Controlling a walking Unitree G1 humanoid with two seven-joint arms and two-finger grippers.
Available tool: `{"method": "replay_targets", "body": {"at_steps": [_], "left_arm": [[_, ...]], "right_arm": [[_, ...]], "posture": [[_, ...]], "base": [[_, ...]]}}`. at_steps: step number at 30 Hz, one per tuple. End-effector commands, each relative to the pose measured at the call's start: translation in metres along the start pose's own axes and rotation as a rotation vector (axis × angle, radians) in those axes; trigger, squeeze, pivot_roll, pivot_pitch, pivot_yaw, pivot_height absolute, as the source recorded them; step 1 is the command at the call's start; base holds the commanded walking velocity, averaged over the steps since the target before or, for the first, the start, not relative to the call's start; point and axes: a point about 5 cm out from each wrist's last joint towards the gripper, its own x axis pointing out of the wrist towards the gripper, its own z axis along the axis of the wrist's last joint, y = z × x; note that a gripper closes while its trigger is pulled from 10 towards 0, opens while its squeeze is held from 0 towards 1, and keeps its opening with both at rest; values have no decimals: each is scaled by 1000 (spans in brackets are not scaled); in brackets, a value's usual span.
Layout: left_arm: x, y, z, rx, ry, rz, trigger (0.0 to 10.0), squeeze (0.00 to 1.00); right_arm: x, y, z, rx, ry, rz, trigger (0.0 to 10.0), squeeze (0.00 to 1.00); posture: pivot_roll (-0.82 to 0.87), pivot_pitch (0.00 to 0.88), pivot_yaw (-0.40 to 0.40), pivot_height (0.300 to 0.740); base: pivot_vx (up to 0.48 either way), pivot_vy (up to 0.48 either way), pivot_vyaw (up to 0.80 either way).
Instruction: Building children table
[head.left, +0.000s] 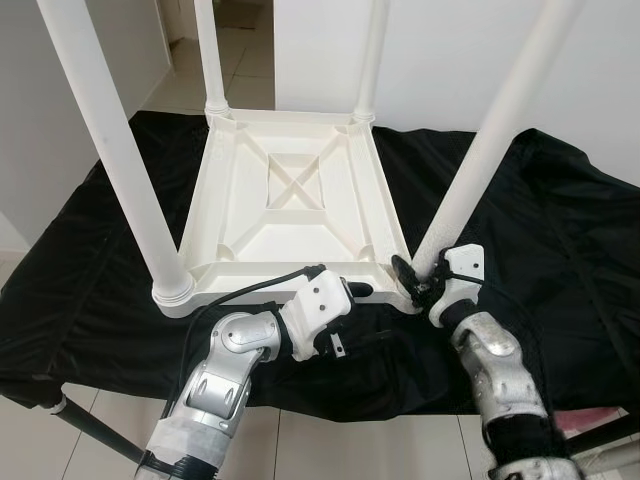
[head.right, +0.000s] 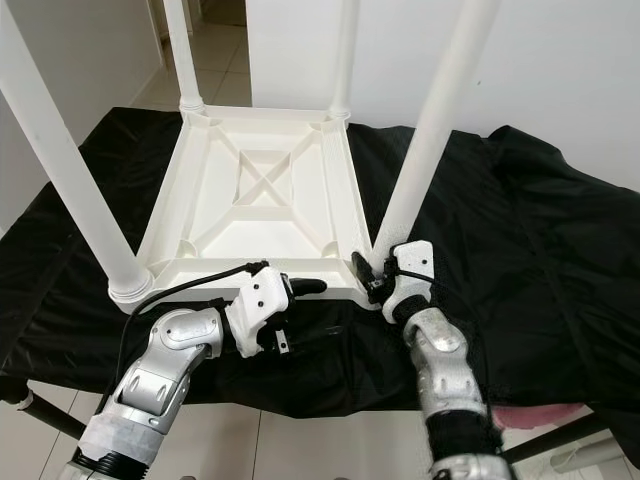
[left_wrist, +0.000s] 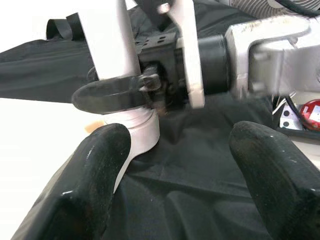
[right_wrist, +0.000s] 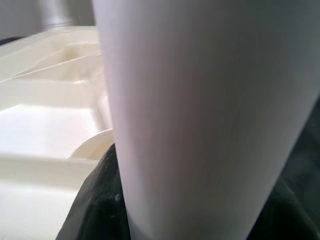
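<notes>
1. Right gripper (head.left: 418, 280) is clamped around the base of the near-right leg (head.left: 490, 140), right where it enters the corner socket. One black finger (left_wrist: 107, 95) wraps the leg, as the left wrist view shows.
2. Left gripper (head.left: 345, 292) sits at the table's near edge, just beside the same corner. Its fingers (left_wrist: 90, 185) are spread apart and hold nothing; it points toward the right gripper and the socket.
3. The table (head.left: 290, 190) lies upside down on a black cloth (head.left: 560, 230) over a stand. Ribbed underside faces up.
4. Four legs stand up from the corners: near-left leg (head.left: 115, 150), two far ones (head.left: 208, 55), (head.left: 372, 55), and the gripped one.
5. The gripped leg leans outward, away from the table, more than the others seem to. Judgement: not fully seated yet.
6. Risks:
   - Pushing down on a tilted leg could jam it crooked in the socket.
   - The table is light and the cloth is slick, so a sideways push could slide it toward the near edge.
   - The left gripper isn't bracing the table, so nothing counters the right arm's force.
   - A low grip gives little leverage over the long leg, so the top may swing.
</notes>
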Motion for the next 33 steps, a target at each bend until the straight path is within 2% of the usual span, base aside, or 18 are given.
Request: {"method": "replay_targets", "body": {"at_steps": [1, 5, 6, 7, 8, 9, 10, 12, 20, 21, 22, 23, 26, 27, 29, 32, 33], "left_arm": [[2, 6, -1, 2, 4, 137, 10000, 0], [2, 6, -1, 2, 4, 138, 10000, 0], [2, 6, -1, 2, 3, 141, 10000, 0], [2, 6, -1, 2, 3, 141, 10000, 0], [2, 6, -1, 1, 2, 148, 10000, 0], [2, 6, -1, 1, 2, 148, 10000, 0], [1, 6, -1, -1, 2, 155, 10000, 0], [1, 5, -1, -2, 3, 157, 10000, 0], [0, 7, -2, 0, 5, 161, 10000, 0], [0, 7, -2, 0, 4, 164, 10000, 0], [0, 7, -2, 0, 4, 164, 10000, 0], [0, 7, -1, 0, 4, 164, 10000, 0], [1, 6, -1, -1, 2, 162, 10000, 0], [2, 5, -2, -4, 1, 160, 10000, 0], [2, 5, -2, -4, 1, 160, 10000, 0], [2, 4, -2, -8, -1, 162, 10000, 0], [2, 4, -2, -8, -1, 162, 10000, 0]], "right_arm": [[-6, 1, -19, 31, 102, -118, 10000, 0], [-5, 5, -20, 44, 112, -136, 10000, 0], [-4, 11, -21, 70, 122, -167, 10000, 0], [-4, 11, -21, 70, 122, -167, 10000, 0], [0, 21, -19, 98, 115, -158, 10000, 0], [0, 21, -19, 98, 115, -158, 10000, 0], [2, 30, -15, 117, 97, -130, 10000, 0], [3, 35, -13, 141, 83, -97, 10000, 0], [-2, 35, -9, 153, 64, -49, 10000, 0], [-3, 34, -8, 137, 65, -67, 10000, 475], [-3, 34, -8, 137, 65, -67, 10000, 475], [-4, 33, -8, 133, 59, -64, 10000, 1000], [-7, 32, -7, 128, 43, -50, 10000, 1000], [-15, 28, -5, 135, 6, 24, 10000, 1000], [-15, 28, -5, 135, 6, 24, 10000, 1000], [-21, 12, -5, 119, -21, 73, 10000, 1000], [-21, 12, -5, 119, -21, 73, 10000, 1000]], "posture": [[-37, 0, -42, 740], [-37, 0, -42, 740], [-29, 0, -49, 740], [-29, 0, -49, 740], [-20, 0, -54, 740], [-20, 0, -54, 740], [-21, 0, -52, 740], [-21, 0, -54, 740], [-20, 0, -58, 740], [-22, 0, -57, 740], [-22, 0, -57, 740], [-24, 0, -57, 740], [-28, 0, -57, 740], [-30, 0, -57, 740], [-30, 0, -57, 740], [-34, 0, -58, 740], [-34, 0, -58, 740]], "base": [[0, 0, 0], [0, 0, 0], [0, 0, 0], [0, 0, 0], [0, 0, 0], [0, 0, 0], [0, 0, 0], [0, 0, 0], [0, 0, 0], [0, 0, 0], [0, 0, 0], [0, 0, 0], [0, 0, 0], [0, 0, 0], [0, 0, 0], [0, 0, 0], [0, 0, 0]]}}
